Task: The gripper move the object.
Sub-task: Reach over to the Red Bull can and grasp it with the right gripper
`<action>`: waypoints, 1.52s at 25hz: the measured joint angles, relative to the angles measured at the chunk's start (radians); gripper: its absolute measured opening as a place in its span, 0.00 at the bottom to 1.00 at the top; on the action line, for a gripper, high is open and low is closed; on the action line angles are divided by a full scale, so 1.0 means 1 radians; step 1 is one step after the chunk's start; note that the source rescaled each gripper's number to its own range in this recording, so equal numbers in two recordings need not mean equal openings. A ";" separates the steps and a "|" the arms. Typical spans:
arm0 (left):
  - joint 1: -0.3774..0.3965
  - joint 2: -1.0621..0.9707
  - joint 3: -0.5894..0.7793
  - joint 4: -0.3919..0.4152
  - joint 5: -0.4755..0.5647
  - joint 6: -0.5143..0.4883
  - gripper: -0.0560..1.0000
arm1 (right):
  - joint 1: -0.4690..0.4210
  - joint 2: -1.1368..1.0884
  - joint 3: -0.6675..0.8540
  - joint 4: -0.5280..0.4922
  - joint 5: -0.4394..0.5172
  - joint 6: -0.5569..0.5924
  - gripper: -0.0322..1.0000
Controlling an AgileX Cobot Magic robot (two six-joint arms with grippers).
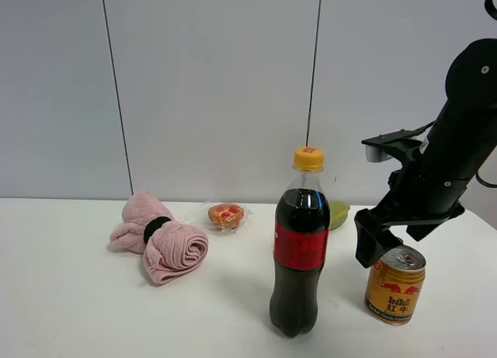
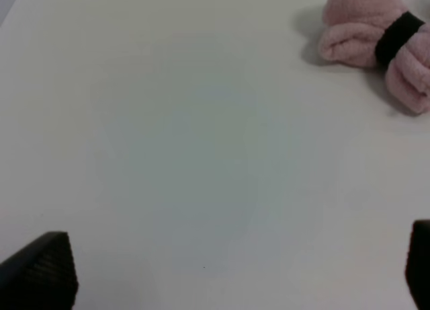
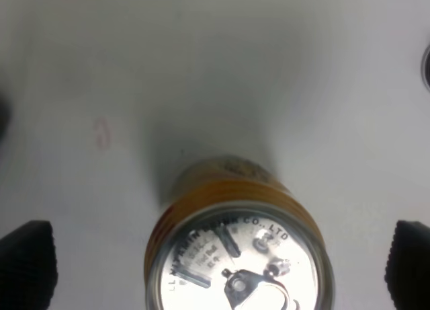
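Squat gold Red Bull can (image 1: 395,286) stands on white counter (image 1: 78,296) under black right gripper (image 3: 218,266), jaws wide, empty.

bright, even, diffuse light fills the exterior high view; the cola bottle (image 1: 301,249) and gold can (image 1: 395,284) cast only faint, soft shadows on the white table (image 1: 78,296). the left wrist view is washed out, the pink towel (image 2: 376,41) at upper right fuzzy. in the right wrist view the can's silver top glares white at lower centre.
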 joint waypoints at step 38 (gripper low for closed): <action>0.000 0.000 0.000 0.000 0.000 0.000 1.00 | 0.000 0.103 0.000 -0.050 0.019 0.004 0.03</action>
